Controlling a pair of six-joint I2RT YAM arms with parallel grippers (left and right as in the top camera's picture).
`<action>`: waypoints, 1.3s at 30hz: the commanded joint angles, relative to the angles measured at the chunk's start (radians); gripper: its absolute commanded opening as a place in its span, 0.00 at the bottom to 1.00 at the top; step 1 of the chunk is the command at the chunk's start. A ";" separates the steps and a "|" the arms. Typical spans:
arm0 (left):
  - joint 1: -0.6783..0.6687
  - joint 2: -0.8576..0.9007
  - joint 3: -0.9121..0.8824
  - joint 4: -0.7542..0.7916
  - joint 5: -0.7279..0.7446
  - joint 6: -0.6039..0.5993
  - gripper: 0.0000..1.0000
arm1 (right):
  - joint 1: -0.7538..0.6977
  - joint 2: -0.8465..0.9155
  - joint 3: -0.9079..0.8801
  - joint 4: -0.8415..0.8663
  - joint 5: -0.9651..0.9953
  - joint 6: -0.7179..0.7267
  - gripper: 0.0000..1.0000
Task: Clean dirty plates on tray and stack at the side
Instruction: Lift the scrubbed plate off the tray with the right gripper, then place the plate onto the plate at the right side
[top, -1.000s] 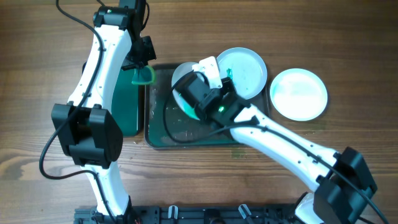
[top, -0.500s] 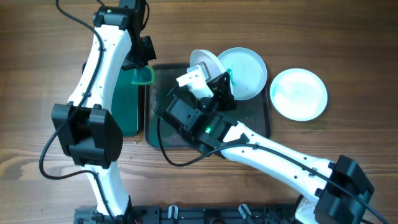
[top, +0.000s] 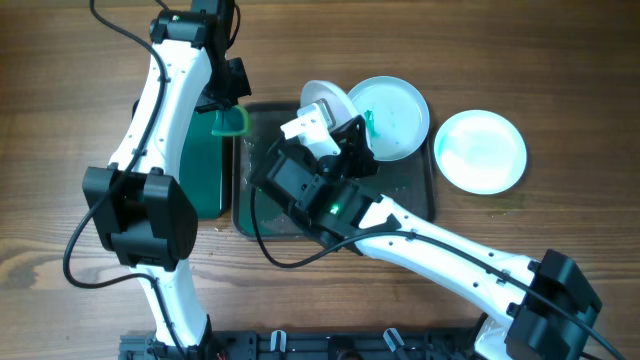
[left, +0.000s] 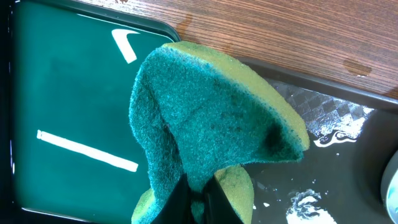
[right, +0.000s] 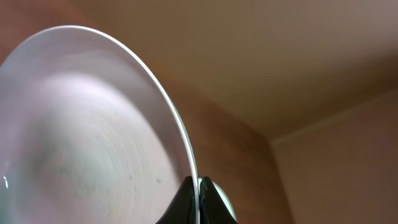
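Furthest left of the tray (top: 255, 215), the narrow bright green tray (top: 200, 170) is lying flush against its left rim. The left gripper (left: 194, 200) is hanging over that shared edge, its fingers pinching a teal-and-yellow sponge (left: 211, 124), which is bulging up and folded between them. Wet streaks are glistening on the tray floor beside it. Moving right, above the tray's far half, the right gripper (right: 198, 198) is clamping the rim of a white plate (right: 81, 143), which is tipped up steeply on edge and lifted off the tray. Next, a second plate (top: 400, 115) is sitting on the tray's far right corner, overlapping the rim, with a teal smear showing at its left edge. Right of the tray, apart from it, a third plate (top: 482, 150) is resting flat on the wooden table (top: 560, 70).
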 joint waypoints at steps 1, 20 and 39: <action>0.005 -0.009 0.014 0.003 -0.021 0.011 0.04 | -0.020 -0.027 0.024 -0.060 -0.256 0.063 0.04; 0.005 -0.009 0.014 0.010 -0.021 0.011 0.04 | -0.912 -0.128 0.024 -0.244 -1.379 0.213 0.04; 0.005 -0.009 0.014 0.018 -0.020 0.011 0.04 | -1.289 -0.121 -0.232 -0.105 -1.048 0.246 0.07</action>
